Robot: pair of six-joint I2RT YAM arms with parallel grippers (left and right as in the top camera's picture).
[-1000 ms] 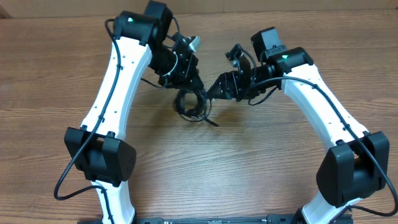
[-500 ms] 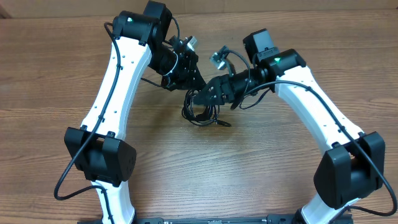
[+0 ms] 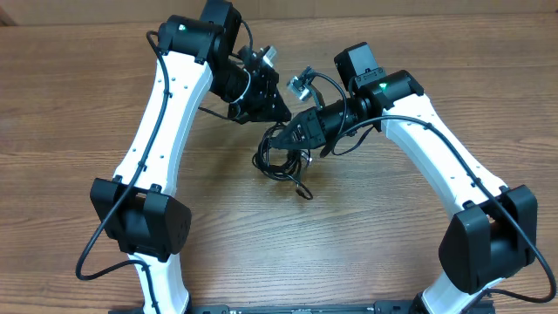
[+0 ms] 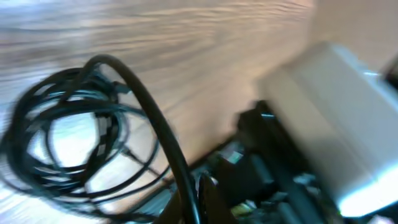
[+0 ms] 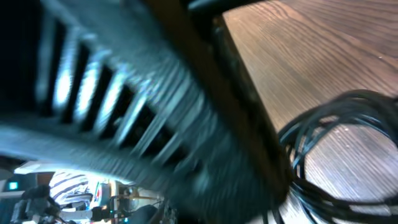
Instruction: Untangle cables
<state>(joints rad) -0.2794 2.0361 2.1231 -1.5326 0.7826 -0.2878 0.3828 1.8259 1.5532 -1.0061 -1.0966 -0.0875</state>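
The cables (image 3: 277, 162) are a knot of thin black loops held above the wood table, with one plug end (image 3: 303, 194) trailing to the lower right. My left gripper (image 3: 281, 113) is above the knot's upper edge. In the left wrist view it (image 4: 194, 200) is shut on one black strand, which arcs over to the coil (image 4: 62, 143). My right gripper (image 3: 277, 138) reaches in from the right and is shut at the top of the knot. The right wrist view is heavily blurred, and the cable loops (image 5: 339, 140) run in under the jaws.
Both white arms (image 3: 166, 113) lean in over the middle of the wooden table (image 3: 78, 105). Their own thicker black wires (image 3: 349, 144) hang beside the right wrist. A strand of cable (image 3: 212, 114) trails left behind the left wrist.
My right gripper slid left onto the top of the knot and went from open to shut. The bundle shifted and its plug end swung downward. The left gripper stayed shut.
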